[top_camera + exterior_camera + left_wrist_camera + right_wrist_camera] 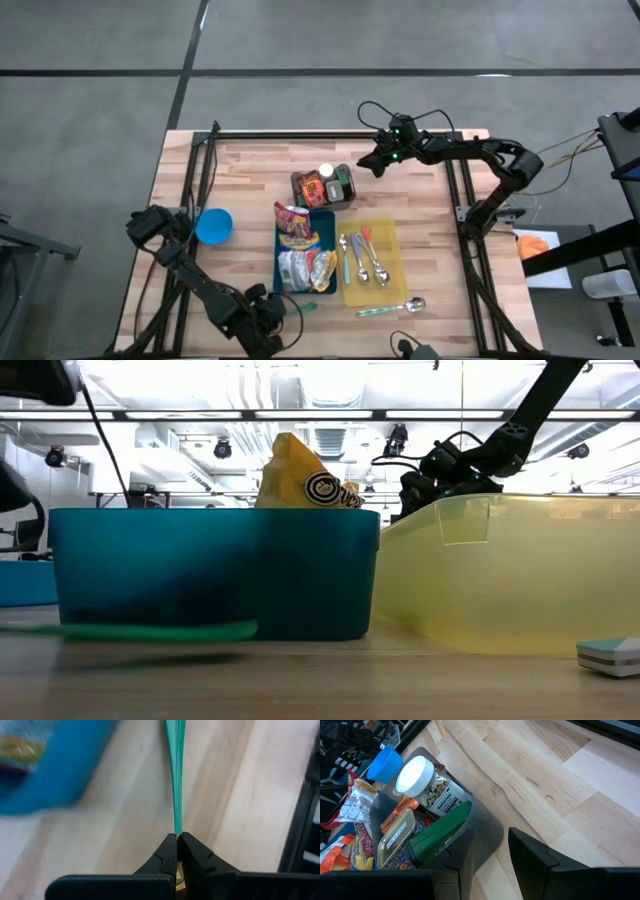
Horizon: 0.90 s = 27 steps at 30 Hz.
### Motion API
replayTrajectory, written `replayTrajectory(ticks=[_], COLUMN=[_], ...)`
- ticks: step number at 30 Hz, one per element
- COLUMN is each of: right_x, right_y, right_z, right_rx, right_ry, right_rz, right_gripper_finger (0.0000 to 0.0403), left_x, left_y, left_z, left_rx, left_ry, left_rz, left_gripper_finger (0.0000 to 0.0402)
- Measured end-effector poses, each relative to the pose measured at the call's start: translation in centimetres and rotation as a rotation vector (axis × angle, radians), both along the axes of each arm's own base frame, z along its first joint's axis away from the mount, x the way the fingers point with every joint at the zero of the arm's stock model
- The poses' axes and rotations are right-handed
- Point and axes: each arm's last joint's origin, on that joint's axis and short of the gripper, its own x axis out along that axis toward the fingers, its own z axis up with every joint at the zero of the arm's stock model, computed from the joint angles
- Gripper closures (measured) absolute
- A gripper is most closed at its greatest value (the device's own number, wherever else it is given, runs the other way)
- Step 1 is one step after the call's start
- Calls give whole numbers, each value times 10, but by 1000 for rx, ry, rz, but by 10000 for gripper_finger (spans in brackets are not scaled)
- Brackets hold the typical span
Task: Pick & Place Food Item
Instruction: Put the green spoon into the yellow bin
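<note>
My left gripper (283, 305) is at the table's near edge, shut on a thin green strip-like thing (176, 780) that runs along the near wall of the blue bin (322, 222). The low view shows this green thing (150, 630) low in front of that bin. Snack bags (297, 250) lie in the blue bin. A white-lidded jar (422, 777), a green can (440, 832) and a tin sit in the dark bin (322, 187). My right gripper (372, 163) hovers open just right of the dark bin, touching nothing. My left gripper pinches one end of the green thing (177, 829) between its two fingertips, seen edge-on. The thing runs straight on from the fingers, in line with them. The fingers slant down at it. Whether its other end rests on the table, I cannot tell.
A yellow bin (388, 240) with spoons stands right of the blue bin. A teal-handled spoon (392, 308) lies on the table near the front edge. A blue bowl (213, 226) sits at the left. Black frame rails run along both table sides.
</note>
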Motion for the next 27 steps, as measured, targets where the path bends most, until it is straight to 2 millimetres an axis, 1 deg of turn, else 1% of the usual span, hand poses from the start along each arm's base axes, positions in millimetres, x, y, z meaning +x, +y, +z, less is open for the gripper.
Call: replayTrajectory(ticks=[3, 9, 15, 19, 22, 27], right_x=[0, 0, 0, 0, 0, 0], right_y=[0, 0, 0, 0, 0, 0], right_z=[0, 0, 0, 0, 0, 0], right_rx=[0, 0, 0, 0, 0, 0], right_ry=[0, 0, 0, 0, 0, 0], right_rz=[0, 0, 0, 0, 0, 0], right_gripper_finger=[287, 287, 287, 287, 287, 287], left_x=[1, -3, -8, -10, -9, -6], left_y=[2, 5, 13, 22, 32, 50], left_z=[5, 25, 53, 79, 93, 105], left_rx=[-1, -21, -49, -53, -48, 5], left_ry=[-16, -48, -98, -166, -204, -206], left_rz=[9, 7, 19, -18, -34, -60], left_gripper_finger=[394, 394, 394, 394, 394, 394])
